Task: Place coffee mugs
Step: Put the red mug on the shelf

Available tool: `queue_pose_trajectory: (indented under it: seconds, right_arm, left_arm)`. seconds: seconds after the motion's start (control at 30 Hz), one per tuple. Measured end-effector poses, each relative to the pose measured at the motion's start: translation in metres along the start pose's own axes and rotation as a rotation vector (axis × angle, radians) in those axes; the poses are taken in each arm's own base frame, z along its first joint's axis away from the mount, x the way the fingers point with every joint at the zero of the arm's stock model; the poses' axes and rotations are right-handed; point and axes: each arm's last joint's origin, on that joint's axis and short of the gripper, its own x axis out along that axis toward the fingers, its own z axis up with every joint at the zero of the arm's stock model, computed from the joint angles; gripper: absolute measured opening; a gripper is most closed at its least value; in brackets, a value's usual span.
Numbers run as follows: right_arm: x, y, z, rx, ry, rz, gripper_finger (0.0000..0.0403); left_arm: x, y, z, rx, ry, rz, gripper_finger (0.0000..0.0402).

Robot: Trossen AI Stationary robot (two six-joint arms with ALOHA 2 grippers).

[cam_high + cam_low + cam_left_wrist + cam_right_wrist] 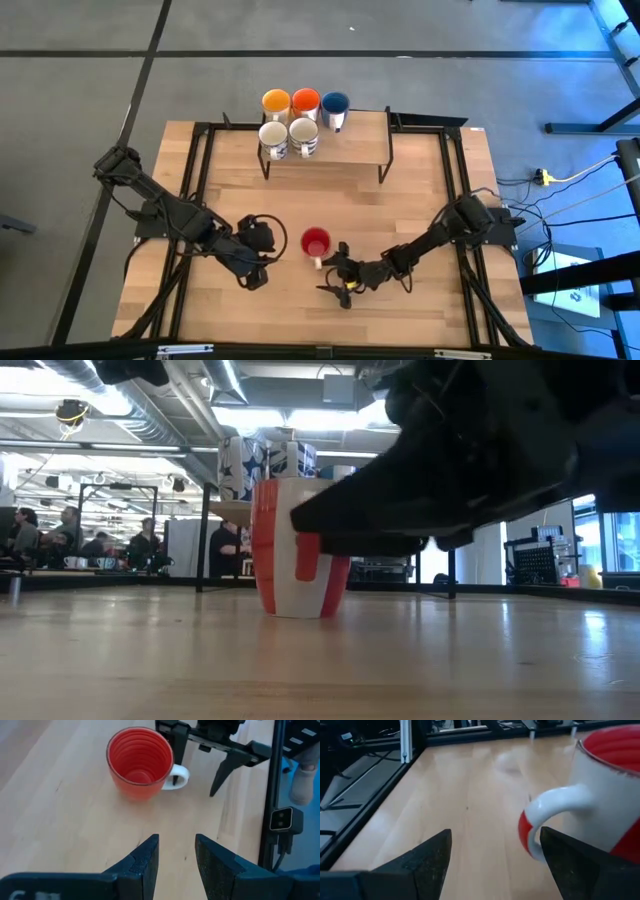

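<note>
The red mug (316,242) stands upright mid-table, handle toward the right gripper (338,274), whose fingers are spread wide and empty. Centre the handle between them before closing (avoid nudging the mug). Left gripper (262,262) waits nearby, open.

Two black jointed arms (170,215), tapered claw fingers (147,857), possibly looped black cable.
</note>
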Motion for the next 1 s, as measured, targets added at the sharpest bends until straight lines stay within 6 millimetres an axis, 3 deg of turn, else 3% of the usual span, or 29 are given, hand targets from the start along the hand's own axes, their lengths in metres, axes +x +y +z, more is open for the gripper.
queue_pose_trajectory:
  seconds: [0.17,0.33,0.47,0.67,0.83,1.0]
  right_arm:
    - [0.014,0.001,0.000,-0.019,-0.009,0.000,0.0283]
    - [0.025,0.000,0.000,-0.013,-0.020,-0.019,0.0238]
    - [0.028,0.001,-0.001,-0.037,-0.018,-0.021,0.0173]
    - [0.029,0.000,0.004,-0.094,-0.033,-0.007,0.0028]
    - [0.024,-0.001,0.018,-0.108,-0.019,0.019,0.0021]
    - [0.010,-0.007,0.057,-0.130,-0.005,0.038,0.0017]
  left_arm:
    - [0.000,0.000,0.000,-0.001,-0.005,0.005,0.0121]
    - [0.000,0.001,0.001,-0.003,-0.005,0.005,0.0121]
    - [0.000,0.001,0.001,-0.002,-0.004,0.006,0.0121]
    - [0.000,0.001,0.000,-0.002,0.000,0.011,0.0121]
    - [-0.001,0.002,0.000,0.000,0.000,0.011,0.0121]
    - [-0.018,0.009,0.003,0.011,-0.021,-0.011,0.0121]
